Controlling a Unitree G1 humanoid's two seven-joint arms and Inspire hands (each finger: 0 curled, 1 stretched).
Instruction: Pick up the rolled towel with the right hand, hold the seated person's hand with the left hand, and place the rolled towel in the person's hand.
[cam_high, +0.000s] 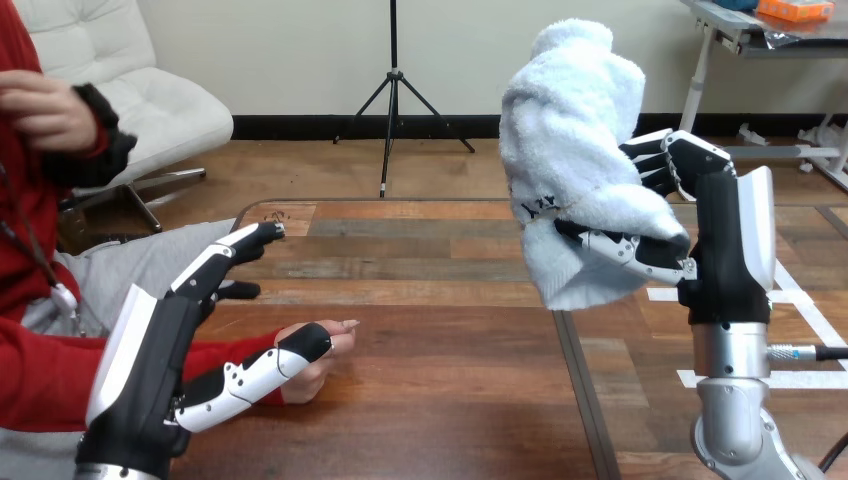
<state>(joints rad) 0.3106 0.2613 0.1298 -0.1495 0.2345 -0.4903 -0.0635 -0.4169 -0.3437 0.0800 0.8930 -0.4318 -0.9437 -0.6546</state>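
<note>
Head view: closest to me, at the bottom left, my left arm comes in, and my left hand is high over the wooden table. Its fingers are stretched out straight. They point away from me and are not wrapped round anything. Its thumb is in the air above the person's hand. That hand rests on the table, just right of my left hand, with a red sleeve behind it. The thumb is above it without touching it, and I see no fingers curled round it. So my left hand hovers clear of the person's hand and does not grip it.

On the right, my right arm stands up from the bottom edge. My right hand is high above the table, with its palm turned to the left. Its fingers and thumb are curled tight round the rolled towel.

The towel is white and fluffy. It is up in the air in my right hand, well apart from the person's hand, to the right of it and higher. Its top sticks up above the fingers, and a loose end hangs down below the thumb.

Farthest away, at the top left, the person's raised hand is up in the air. I cannot tell if it holds anything.
</note>
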